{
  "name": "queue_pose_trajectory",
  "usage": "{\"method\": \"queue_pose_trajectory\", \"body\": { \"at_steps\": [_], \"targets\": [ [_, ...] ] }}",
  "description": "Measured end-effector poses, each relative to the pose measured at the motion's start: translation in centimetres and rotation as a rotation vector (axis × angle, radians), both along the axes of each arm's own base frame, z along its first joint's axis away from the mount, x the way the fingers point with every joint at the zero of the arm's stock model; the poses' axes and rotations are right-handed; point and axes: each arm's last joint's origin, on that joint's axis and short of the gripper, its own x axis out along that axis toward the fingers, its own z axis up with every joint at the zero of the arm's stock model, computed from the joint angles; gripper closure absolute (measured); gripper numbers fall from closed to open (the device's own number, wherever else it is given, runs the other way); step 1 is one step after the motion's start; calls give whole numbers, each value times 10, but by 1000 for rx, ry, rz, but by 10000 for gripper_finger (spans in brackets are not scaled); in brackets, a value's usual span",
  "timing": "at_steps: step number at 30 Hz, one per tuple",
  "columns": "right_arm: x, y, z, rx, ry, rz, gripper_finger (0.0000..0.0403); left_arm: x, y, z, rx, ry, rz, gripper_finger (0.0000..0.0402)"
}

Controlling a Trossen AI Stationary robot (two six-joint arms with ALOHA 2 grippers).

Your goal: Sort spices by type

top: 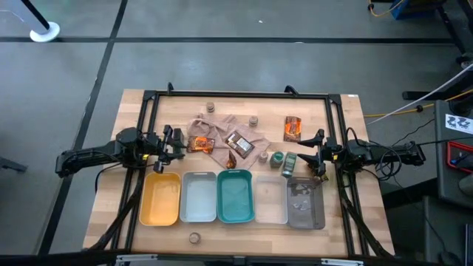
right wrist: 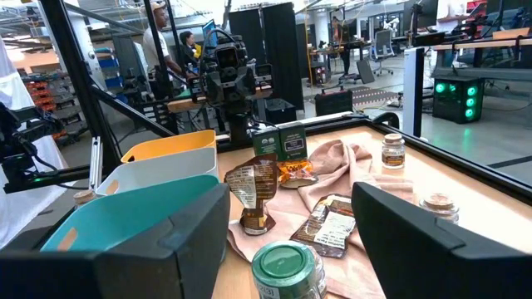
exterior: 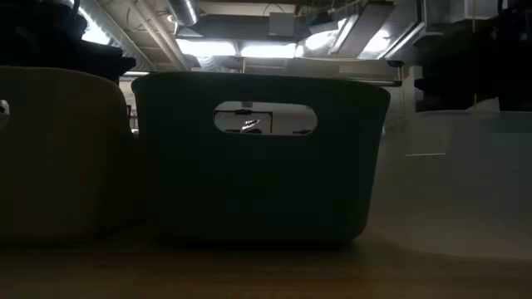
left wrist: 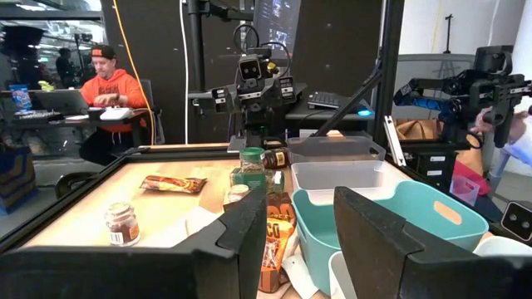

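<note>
Stray jar: a small round jar (top: 194, 238) stands alone on the table edge nearest the camera side, in front of the trays, not yet sorted.
Tray row: yellow tray (top: 161, 199), pale grey tray (top: 198, 198), teal tray (top: 235, 196) and clear tray (top: 270, 199) all look empty; whether the dark grey tray (top: 305, 205) at the right end holds something cannot be made out.
Left gripper: left gripper (top: 177, 142) hovers just behind the yellow tray, fingers (left wrist: 249, 228) apart with nothing between them.
Right gripper: right gripper (top: 309, 157) hovers just behind the dark grey tray, fingers spread and empty, beside the green-lidded jar (right wrist: 287, 267).
Cloth pile: on the pink cloth (top: 218, 137) lie several orange-brown packets (top: 239, 142), unsorted.
Dark boxes: two small dark boxes (right wrist: 283, 139) stand side by side near the cloth's edge; green labels, text too small to read.
Far items: a lone packet (top: 293, 128) and two jars (top: 211, 108) sit toward the far edge.
Progress: barely begun, judging by the empty trays.
Writing: none legible anywhere.
</note>
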Motion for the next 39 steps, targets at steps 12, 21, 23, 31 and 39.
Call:
{"method": "queue_pose_trajectory", "body": {
  "at_steps": [12,21,23,31,39],
  "targets": [
    [0,1,3,-41,-45,32,150,0,0,0,0,0,1,270],
    [0,1,5,39,-66,44,150,0,0,0,0,0,0,270],
    [0,1,6,46,-76,44,150,0,0,0,0,0,1,270],
    [0,1,21,48,-98,33,150,0,0,0,0,0,0,270],
    [14,2,43,15,101,3,150,0,0,0,0,0,0,270]
  ]
}}
